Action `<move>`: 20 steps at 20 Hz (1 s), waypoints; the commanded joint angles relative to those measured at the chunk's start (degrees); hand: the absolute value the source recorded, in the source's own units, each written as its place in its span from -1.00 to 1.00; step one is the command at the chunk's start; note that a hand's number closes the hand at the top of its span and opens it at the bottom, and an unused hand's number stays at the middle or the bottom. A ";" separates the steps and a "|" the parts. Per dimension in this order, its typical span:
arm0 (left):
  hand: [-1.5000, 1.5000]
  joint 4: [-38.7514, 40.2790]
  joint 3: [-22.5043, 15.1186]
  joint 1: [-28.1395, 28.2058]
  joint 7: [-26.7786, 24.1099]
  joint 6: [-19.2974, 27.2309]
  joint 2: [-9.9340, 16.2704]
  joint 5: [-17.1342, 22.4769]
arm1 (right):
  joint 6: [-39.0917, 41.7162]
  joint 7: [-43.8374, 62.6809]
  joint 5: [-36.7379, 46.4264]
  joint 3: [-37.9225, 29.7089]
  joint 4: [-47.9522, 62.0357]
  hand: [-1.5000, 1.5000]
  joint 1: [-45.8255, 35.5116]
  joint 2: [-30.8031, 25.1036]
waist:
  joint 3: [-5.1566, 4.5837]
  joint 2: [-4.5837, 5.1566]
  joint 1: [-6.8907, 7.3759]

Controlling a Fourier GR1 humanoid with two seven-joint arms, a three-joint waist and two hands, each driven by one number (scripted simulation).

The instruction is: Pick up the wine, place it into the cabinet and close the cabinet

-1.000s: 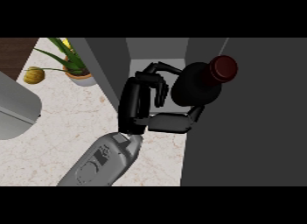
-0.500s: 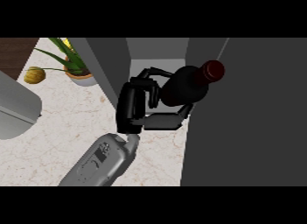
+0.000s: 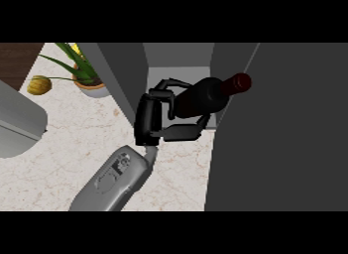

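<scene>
The wine bottle is dark with a dark red cap. It is tilted, its neck pointing up and to the right, in front of the open cabinet's pale inside. My left hand is shut on the bottle's body from the left; fingers wrap over its far side and the thumb lies under its near side. The bottle's lower end is hidden by the hand. The grey forearm rises from the lower edge. My right hand does not show.
A wide dark cabinet panel fills the right side. A grey door panel stands left of the opening. A potted plant and a small yellow fruit sit at the back left. A large grey rounded object is at the left edge.
The hand and the bottle have shifted a little to the left. The bottle's cap has dropped slightly lower in the view.
</scene>
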 commanded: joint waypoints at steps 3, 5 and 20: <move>1.00 8.03 3.38 -1.17 -6.99 -1.61 -0.09 2.04 | -0.75 0.43 2.13 5.64 -3.97 -1.00 1.56 2.23 | -0.03 0.08 -0.13; 1.00 3.84 4.65 -0.22 -4.35 -4.18 2.08 1.92 | 0.15 1.10 -4.58 -2.04 -4.98 -1.00 1.89 -0.08 | 0.00 -0.05 0.27; 1.00 19.71 10.53 -13.99 -3.99 -5.99 -0.08 7.03 | 0.43 -3.31 -3.97 -1.15 -0.49 -1.00 2.22 1.54 | 0.02 0.07 -0.15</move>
